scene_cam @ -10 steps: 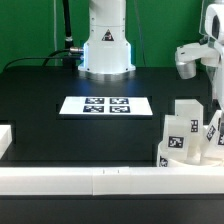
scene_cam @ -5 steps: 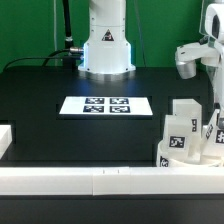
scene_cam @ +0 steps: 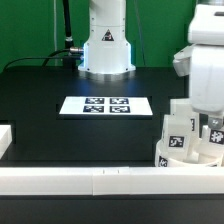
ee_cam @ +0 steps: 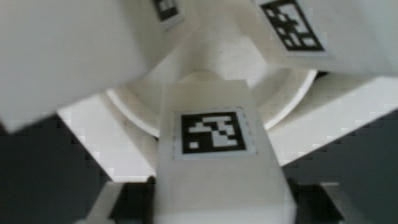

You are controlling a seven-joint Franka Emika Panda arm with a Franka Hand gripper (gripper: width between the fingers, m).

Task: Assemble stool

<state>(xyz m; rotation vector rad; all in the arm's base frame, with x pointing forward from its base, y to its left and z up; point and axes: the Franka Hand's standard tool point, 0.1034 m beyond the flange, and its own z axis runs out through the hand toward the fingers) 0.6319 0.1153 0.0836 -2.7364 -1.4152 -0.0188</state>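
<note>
Black table (scene_cam: pixel 40 120); marker board (scene_cam: pixel 105 105) flat on it, white border rail (scene_cam: pixel 80 180), round seat (scene_cam: pixel 170 160)

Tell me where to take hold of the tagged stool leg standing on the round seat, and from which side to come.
Grip the stool leg across its two narrow side faces, above the tag, coming straight down along its length. It is a long rectangular block, so the flat parallel sides suit the gripper, whose fingers already flank it in the wrist view. The other legs crowd close on the seat, so a sideways approach looks risky.

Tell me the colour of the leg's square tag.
Black and white on the white leg; the tag shows best in the wrist view.
</note>
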